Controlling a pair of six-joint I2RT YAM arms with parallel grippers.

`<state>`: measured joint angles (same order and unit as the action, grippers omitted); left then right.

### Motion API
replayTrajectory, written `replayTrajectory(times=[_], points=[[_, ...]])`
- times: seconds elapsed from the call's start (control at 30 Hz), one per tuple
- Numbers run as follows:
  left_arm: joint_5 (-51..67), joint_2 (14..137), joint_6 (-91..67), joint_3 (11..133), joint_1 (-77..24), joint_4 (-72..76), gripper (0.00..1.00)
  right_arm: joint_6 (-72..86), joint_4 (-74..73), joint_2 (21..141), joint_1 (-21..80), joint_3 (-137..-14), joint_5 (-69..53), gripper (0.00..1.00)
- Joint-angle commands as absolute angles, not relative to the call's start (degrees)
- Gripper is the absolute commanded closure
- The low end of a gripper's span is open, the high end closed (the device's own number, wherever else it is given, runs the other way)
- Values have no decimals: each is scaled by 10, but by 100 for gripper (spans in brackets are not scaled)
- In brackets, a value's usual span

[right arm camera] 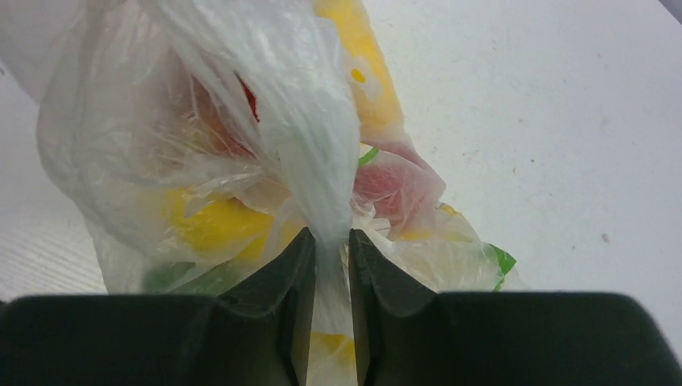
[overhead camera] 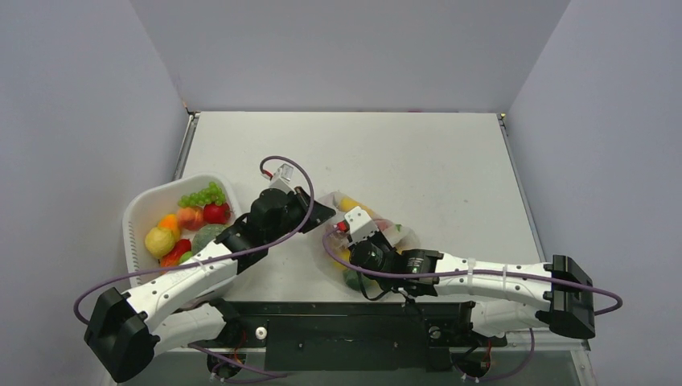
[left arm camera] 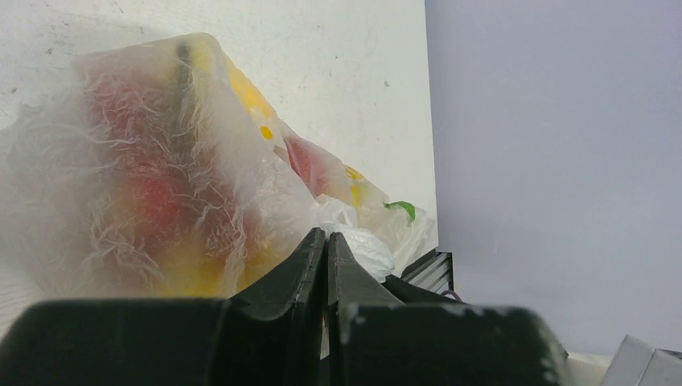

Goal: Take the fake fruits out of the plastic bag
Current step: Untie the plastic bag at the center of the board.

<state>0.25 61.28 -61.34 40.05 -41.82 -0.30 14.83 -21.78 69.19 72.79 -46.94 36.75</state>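
Right wrist view: your right hand (right arm camera: 330,241) is nearly closed, pinching a twisted fold of the plastic bag (right arm camera: 265,121), with the fake fruits (right arm camera: 209,225) inside. Your left hand (left arm camera: 326,241) is fully closed against the film, and you cannot tell if it grips. The bag lies midway along the table's (overhead camera: 418,153) near edge.

Clear crinkled plastic bag (right arm camera: 306,145) shows red, yellow and green fake fruits (right arm camera: 209,225); white basket (overhead camera: 138,215).

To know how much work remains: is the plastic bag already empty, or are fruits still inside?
Not empty. Yellow, red and green fake fruits show through the plastic bag; more lie in the white basket.
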Motion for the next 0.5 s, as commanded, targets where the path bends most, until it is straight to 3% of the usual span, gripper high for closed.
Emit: replayTrajectory(times=[0.0, 0.2, 0.47], points=[[-22, 579, -614, 405, -415, 4, 100, 171, -220, 673, 730, -490, 477, 86], [-86, 528, -588, 389, -414, -62, 100, 176, -207, 605, 700, -466, 468, 100], [-149, 440, -571, 370, -407, -151, 100, 226, -218, 519, 546, -447, 310, 100]])
